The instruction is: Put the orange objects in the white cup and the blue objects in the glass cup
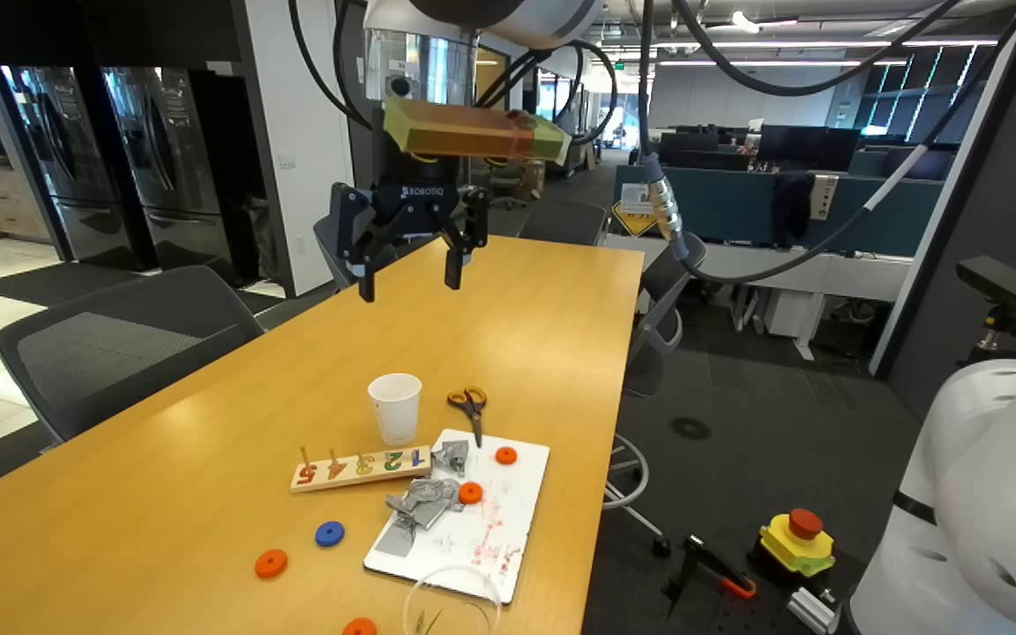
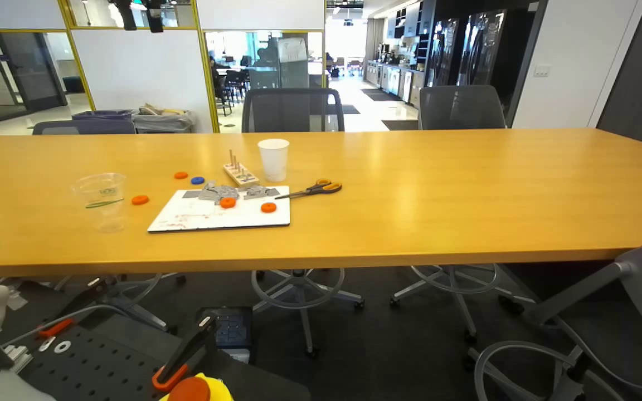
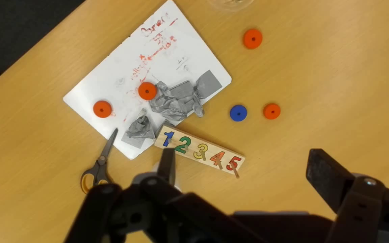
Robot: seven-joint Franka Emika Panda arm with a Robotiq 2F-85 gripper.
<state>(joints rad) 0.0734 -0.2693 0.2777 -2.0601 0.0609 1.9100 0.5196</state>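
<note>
Two orange discs, one by the crumpled grey pieces [image 3: 147, 91] and one nearer the scissors [image 3: 102, 109], lie on the whiteboard. Two more orange discs, one near the blue disc [image 3: 271, 111] and one farther up [image 3: 252, 38], lie on the table. One blue disc [image 3: 238, 113] lies on the table; it also shows in an exterior view [image 1: 329, 534]. The white cup [image 1: 396, 408] stands upright past the whiteboard, mostly hidden by a finger in the wrist view. The clear glass cup [image 2: 101, 200], with green marks, stands upright at the other end. My gripper [image 1: 410, 280] is open and empty, high above the table.
A whiteboard [image 3: 177, 44] holds crumpled grey pieces [image 3: 176, 101]. A wooden strip with numbers and upright pegs [image 1: 362, 469] lies beside it, near the white cup. Scissors [image 2: 318, 188] touch the board's edge. Chairs [image 1: 124, 344] stand around the table.
</note>
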